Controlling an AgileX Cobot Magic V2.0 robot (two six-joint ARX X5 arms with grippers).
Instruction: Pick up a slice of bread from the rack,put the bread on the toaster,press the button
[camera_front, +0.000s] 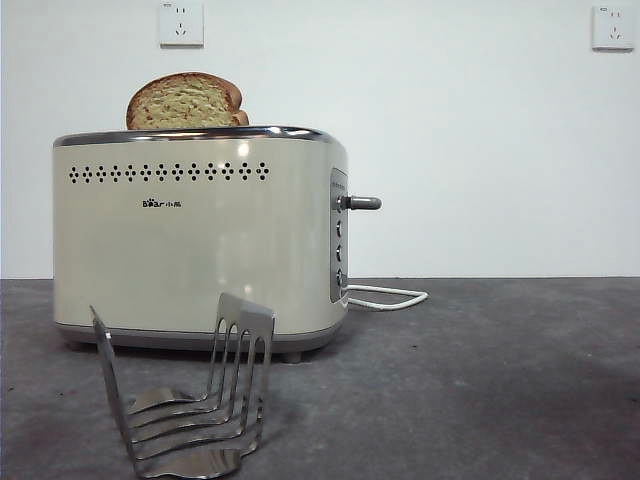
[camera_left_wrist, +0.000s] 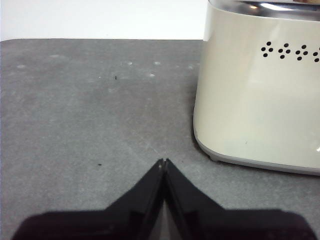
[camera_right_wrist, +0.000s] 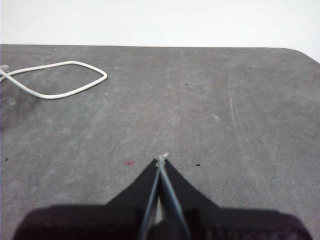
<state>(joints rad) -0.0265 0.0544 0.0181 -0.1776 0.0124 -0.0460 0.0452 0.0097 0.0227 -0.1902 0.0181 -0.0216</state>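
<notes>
Since the bread (camera_front: 186, 102) already stands in the toaster (camera_front: 200, 240), its rounded top showing above the chrome rim toward the left end, I judge the first two steps done and only the press outstanding. Rack (camera_front: 185, 395) sits near, in front of the toaster and toward its left, with nothing in its slots. Button (camera_front: 362, 203) juts sideways from the right end panel, above a column of small round knobs, and looks to be at the top of its travel, so I take it as not yet pushed.

Neither of my arms shows in the front view. My left gripper (camera_left_wrist: 163, 162) hangs low over bare table (camera_left_wrist: 75, 110), jaws together and holding nothing, with a lower corner of the toaster near it. My right gripper (camera_right_wrist: 161, 160) is likewise closed and empty above open table, the white cord (camera_right_wrist: 55, 80) lying well apart from it.

Next move, as I judge it, falls to the right gripper, since the lever is on the right end: bring closed jaws above the lever, set them squarely on it and push straight down. Risk is the tips slipping off that short knob, or striking the small knobs below.
</notes>
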